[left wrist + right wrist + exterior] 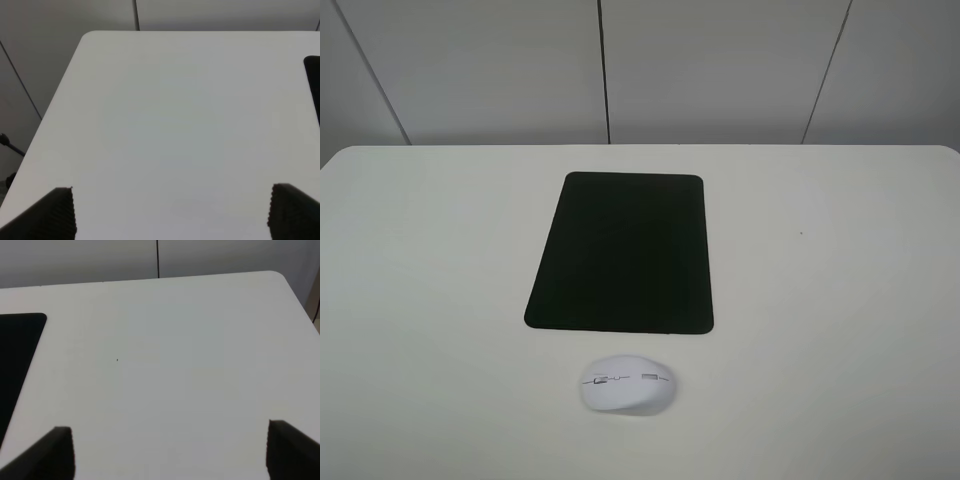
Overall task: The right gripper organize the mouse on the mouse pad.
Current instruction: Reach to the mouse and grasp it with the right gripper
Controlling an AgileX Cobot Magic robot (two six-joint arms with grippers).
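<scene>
From above, the mouse (628, 384) lies crosswise on the table (840, 300), just short of the mouse pad (622, 252); no arm shows. At the left wrist, the left claw (172, 212) gapes wide, empty. At the right wrist, the right gripper (167, 450) is also spread wide and empty. The mouse is unseen here, presumably toward the robot's left.

This looks like a bare lab or test station set up as an office desk. A plain white bench (840, 300) with rounded far corners stands against a wall of pale grey panels (720, 70) divided by thin dark seams (604, 70). The office touch is a black mouse pad (625, 250) lying mid-bench, with a white mouse (627, 383) between it and the bench's near edge.
</scene>
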